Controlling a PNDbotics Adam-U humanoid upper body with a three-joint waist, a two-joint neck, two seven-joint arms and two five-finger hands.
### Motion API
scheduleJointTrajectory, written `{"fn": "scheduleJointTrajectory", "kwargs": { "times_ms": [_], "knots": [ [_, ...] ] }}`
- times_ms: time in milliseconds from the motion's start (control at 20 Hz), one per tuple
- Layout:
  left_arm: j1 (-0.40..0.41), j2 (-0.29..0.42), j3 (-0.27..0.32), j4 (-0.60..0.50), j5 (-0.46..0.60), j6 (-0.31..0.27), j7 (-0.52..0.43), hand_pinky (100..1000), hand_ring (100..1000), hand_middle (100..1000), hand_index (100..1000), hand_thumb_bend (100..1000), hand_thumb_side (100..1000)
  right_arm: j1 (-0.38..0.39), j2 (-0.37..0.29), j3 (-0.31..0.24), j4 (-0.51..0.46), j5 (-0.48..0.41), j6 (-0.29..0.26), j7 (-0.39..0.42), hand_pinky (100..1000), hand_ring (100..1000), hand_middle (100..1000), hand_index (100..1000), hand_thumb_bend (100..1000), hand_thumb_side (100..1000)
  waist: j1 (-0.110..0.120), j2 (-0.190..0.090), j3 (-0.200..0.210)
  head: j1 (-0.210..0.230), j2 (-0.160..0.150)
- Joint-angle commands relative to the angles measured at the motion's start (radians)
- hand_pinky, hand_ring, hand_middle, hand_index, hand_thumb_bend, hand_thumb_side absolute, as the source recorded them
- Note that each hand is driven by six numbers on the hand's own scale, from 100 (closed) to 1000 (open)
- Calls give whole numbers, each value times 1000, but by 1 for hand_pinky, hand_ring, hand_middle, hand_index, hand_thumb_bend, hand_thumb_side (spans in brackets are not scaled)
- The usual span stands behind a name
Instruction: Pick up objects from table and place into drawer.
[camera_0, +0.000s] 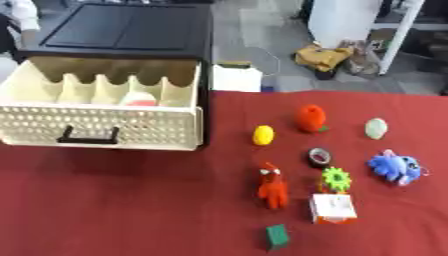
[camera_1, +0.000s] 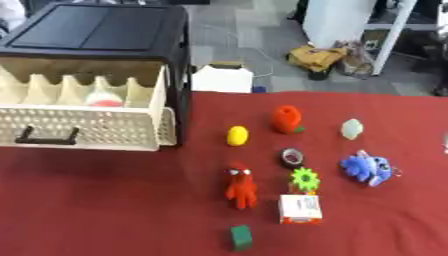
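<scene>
A red-covered table (camera_0: 131, 210) carries a cream drawer (camera_0: 101, 127) at ten o'clock and small toys (camera_0: 273, 187) at four o'clock.

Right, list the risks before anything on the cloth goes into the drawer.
The green gear sits right against the white box and close to the tape roll, so picking one may knock the others. The drawer has upright dividers and one compartment already holds something red and white; a drop could land on a divider.

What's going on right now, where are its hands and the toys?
Neither hand in view. Drawer pulled open, something red and white inside. Toys still on the red table, red figure nearest. Path to drawer unobstructed.
</scene>
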Motion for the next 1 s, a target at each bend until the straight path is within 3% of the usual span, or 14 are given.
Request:
{"fn": "scheduleJointTrajectory", "kwargs": {
  "times_ms": [50, 250, 450, 700, 1000],
  "knots": [
    [-9, 54, -2, -12, -28, -62, -53, 428, 353, 368, 843, 121, 1000, 22, -23, -22, -16, -11, -11, -22, 687, 726, 715, 822, 100, 888, 6, -13, -2, 7, 10],
    [-14, 89, -15, -12, -69, -135, -133, 476, 480, 480, 773, 100, 1000, 56, -16, -28, -16, -12, -29, -28, 685, 720, 711, 819, 100, 881, 14, -10, -2, 3, 10],
    [-31, 141, -47, -12, -109, -200, -281, 435, 501, 522, 736, 100, 1000, 75, -13, -31, -16, -4, -37, -35, 686, 717, 711, 818, 100, 877, 20, -8, -5, 4, 8],
    [-65, 207, -105, -12, -139, -227, -568, 437, 517, 532, 805, 100, 1000, 82, -16, -33, -16, 2, -46, -42, 686, 718, 711, 815, 100, 872, 28, -7, -9, 6, 8],
    [-117, 228, -175, -12, -151, -226, -856, 396, 543, 604, 896, 100, 1000, 84, -17, -33, -16, 4, -50, -44, 688, 717, 709, 813, 100, 870, 34, -9, -8, 20, 29]
  ]
}}
